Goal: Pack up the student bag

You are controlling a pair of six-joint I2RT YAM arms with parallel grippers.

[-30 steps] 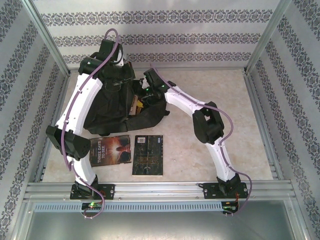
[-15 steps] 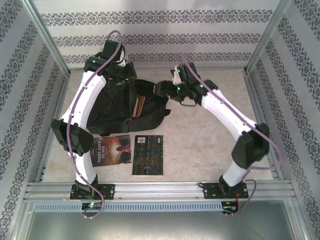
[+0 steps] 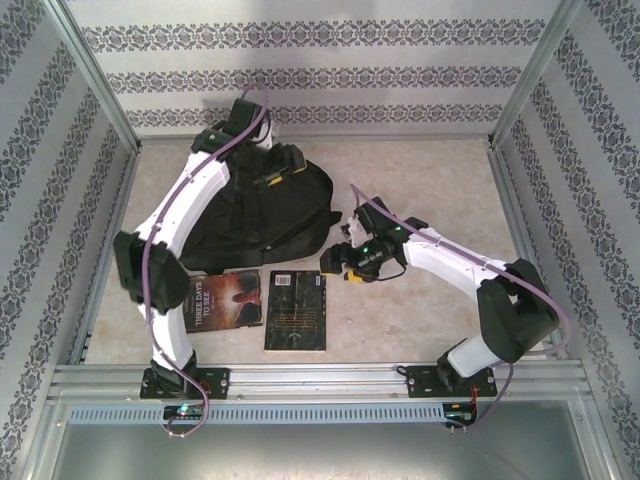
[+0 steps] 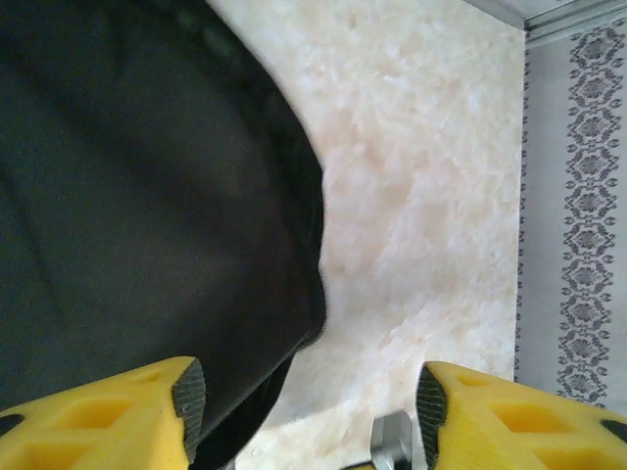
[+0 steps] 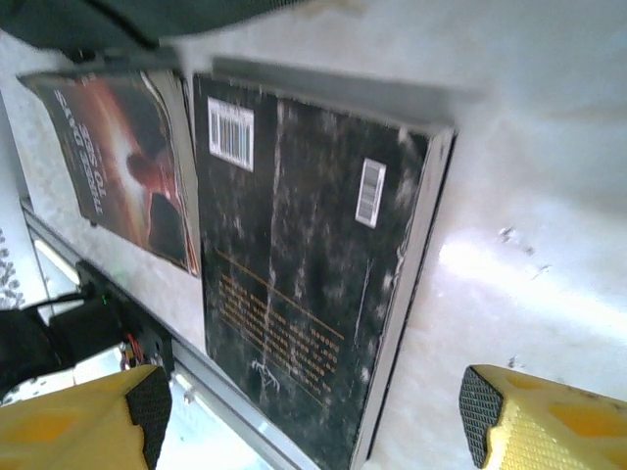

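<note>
We note bare table [image 3: 450, 180] right of the student bag [image 3: 265, 215], which lies diagonally, near-left to far-right. Left gripper [image 4: 309, 401] and right gripper [image 5: 313, 416] gape wide, empty.

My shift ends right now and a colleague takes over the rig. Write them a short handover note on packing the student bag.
Left pincer: open, empty, at the far end of the student bag.
Right pincer: open, empty, hovering above the black book, which lies back cover up.
Things: the bag lies at the far left of the table. The black book and a red-covered book lie side by side just in front of it, outside the bag.
Done: neither book is packed; the bag's contents cannot be seen.
Left: probably to grasp each book and put it in the bag.
</note>
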